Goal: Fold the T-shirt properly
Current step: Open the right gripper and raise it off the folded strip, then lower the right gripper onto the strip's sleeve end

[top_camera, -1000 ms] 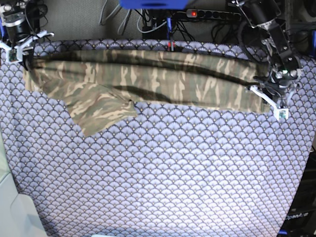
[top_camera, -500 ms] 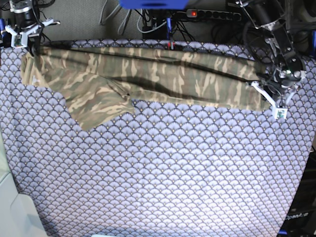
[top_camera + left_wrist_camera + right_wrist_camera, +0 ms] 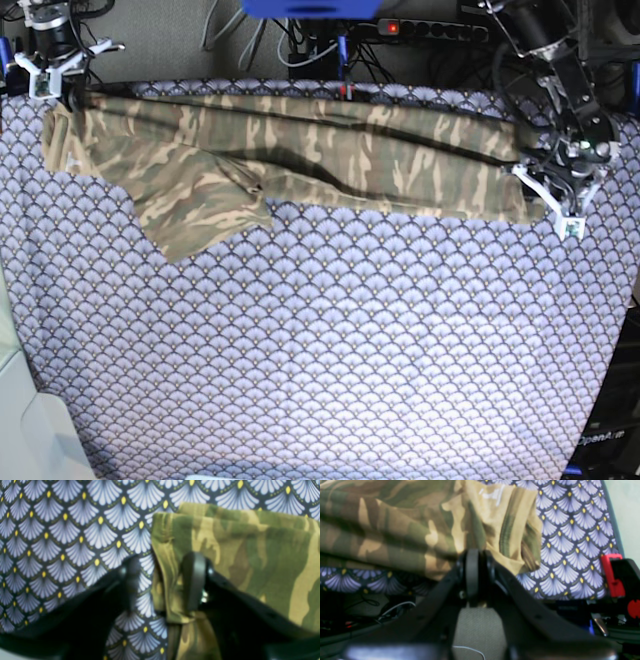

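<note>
The camouflage T-shirt point(image 3: 330, 150) lies as a long folded band across the far side of the table, with one sleeve point(image 3: 200, 215) sticking out toward the front at the left. At the band's right end my left gripper point(image 3: 555, 205) point(image 3: 162, 580) is open. The shirt's folded edge point(image 3: 172, 555) lies between its fingers, and one finger rests on the cloth. At the far left corner my right gripper point(image 3: 55, 75) point(image 3: 480, 565) has its fingers almost together on the shirt's corner point(image 3: 495, 530), which is slightly lifted.
A purple-grey fan-scale tablecloth point(image 3: 320, 350) covers the whole table. Cables and a power strip point(image 3: 430, 30) run behind the far edge. A red and black part point(image 3: 615, 577) sits beside the table's corner in the right wrist view.
My right gripper carried the shirt's left end back toward the far left corner. The left gripper's jaws have parted and let go of the right end.
</note>
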{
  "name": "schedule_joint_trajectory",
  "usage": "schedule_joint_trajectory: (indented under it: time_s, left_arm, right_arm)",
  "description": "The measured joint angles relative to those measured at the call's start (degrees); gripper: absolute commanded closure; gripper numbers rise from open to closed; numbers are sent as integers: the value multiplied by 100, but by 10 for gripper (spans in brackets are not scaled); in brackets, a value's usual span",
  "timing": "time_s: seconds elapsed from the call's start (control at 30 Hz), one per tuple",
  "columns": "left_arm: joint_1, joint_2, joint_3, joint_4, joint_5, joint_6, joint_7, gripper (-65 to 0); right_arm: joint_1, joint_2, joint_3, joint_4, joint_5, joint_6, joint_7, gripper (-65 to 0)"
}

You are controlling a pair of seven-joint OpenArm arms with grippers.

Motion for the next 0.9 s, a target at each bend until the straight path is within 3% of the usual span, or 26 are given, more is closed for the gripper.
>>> schedule_joint_trajectory:
  time_s: [0.4, 0.5, 0.57, 0.77, 0.83, 0.9]
  left_arm:
    - [190, 0, 13, 61, -83, -4, -162, -329]
    - [190, 0, -28, 70, -70, -476, -114, -329]
    - [190, 2, -28, 72, -74, -603, -114, -329]
    - [175, 81, -46, 87, -11, -603, -118, -329]
    - [175, 81, -48, 74, -11, -603, -120, -329]
    - [175, 83, -52, 70, -22, -605, -125, -329]
  right_arm:
    - [-17, -2, 254, 26, -17, 0, 0, -193]
    - [-9, 0, 372, 26, -13, -2, 24, -198]
    - [22, 0, 382, 33, 232, -4, -7, -198]
    - [109, 48, 767, 586, 811, -35, -13, -198]
    - [205, 13, 739, 809, 789, -44, -111, -200]
    - [525, 13, 649, 1001, 785, -52, -697, -218]
